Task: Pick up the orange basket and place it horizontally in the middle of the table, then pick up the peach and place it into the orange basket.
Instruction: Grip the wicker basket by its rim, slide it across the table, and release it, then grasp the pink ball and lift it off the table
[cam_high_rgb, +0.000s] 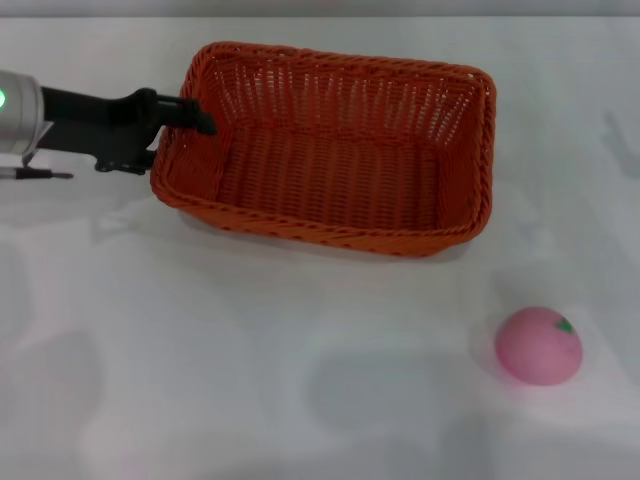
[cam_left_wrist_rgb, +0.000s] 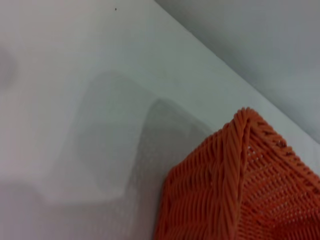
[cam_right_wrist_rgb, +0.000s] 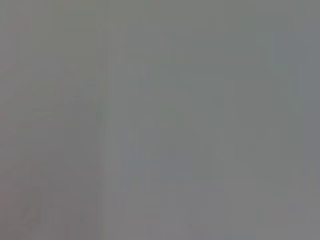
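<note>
Letting go of the orange basket (cam_high_rgb: 335, 150) at its left rim, the left claw (cam_high_rgb: 195, 118) is opening there.

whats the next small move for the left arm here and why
Probably finish letting go of the rim and draw back. The left end effector sits at the left rim of the orange basket, which already lies lengthwise near mid-table. The peach is outside it on the table, waiting to be picked.
</note>
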